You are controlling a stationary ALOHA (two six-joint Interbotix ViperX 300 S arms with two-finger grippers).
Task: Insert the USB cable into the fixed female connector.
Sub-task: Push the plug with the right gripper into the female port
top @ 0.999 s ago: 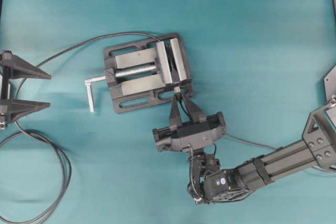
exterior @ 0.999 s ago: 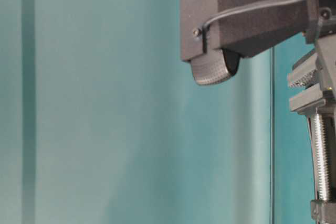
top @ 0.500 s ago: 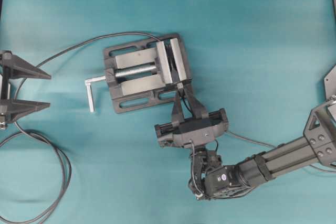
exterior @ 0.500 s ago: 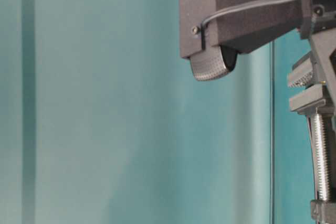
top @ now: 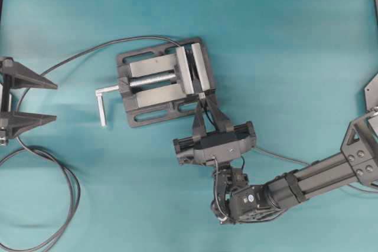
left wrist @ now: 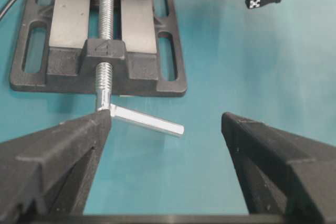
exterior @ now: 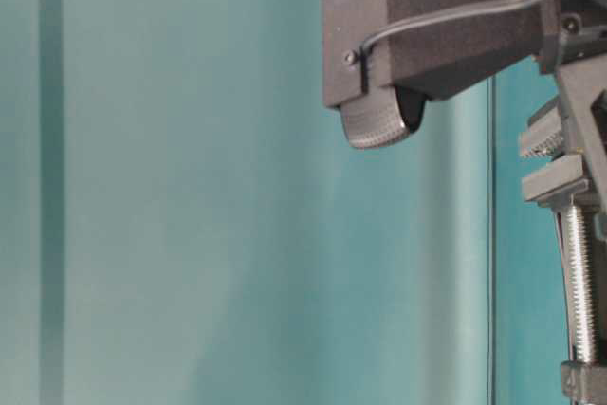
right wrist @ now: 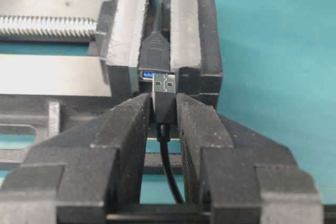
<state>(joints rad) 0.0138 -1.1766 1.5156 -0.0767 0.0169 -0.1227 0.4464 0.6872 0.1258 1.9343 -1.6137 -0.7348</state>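
Observation:
In the right wrist view my right gripper (right wrist: pixel 164 102) is shut on the dark plug of the USB cable (right wrist: pixel 164 84). The plug's silvery tip pokes out past the fingertips, and the thin cable hangs back between the fingers. The tip sits right at the blue-lined mouth of the fixed female connector (right wrist: pixel 154 51), a touch to its right. The connector is clamped between the jaws of the grey vise (right wrist: pixel 185 24). Overhead, the right gripper (top: pixel 205 100) is at the vise's (top: pixel 147 81) near right corner. My left gripper (top: pixel 44 101) stands open and holds nothing at the far left (left wrist: pixel 165 124).
The vise's crank handle (top: pixel 102 105) sticks out to the left, toward the left gripper. A long dark cable (top: pixel 72 188) runs from the vise and loops at the lower left of the teal table. The USB cable's slack (top: pixel 277 158) trails right under the right arm.
The right gripper, with the plug in it, has edged up toward the vise and the connector's mouth. The left gripper has not moved.

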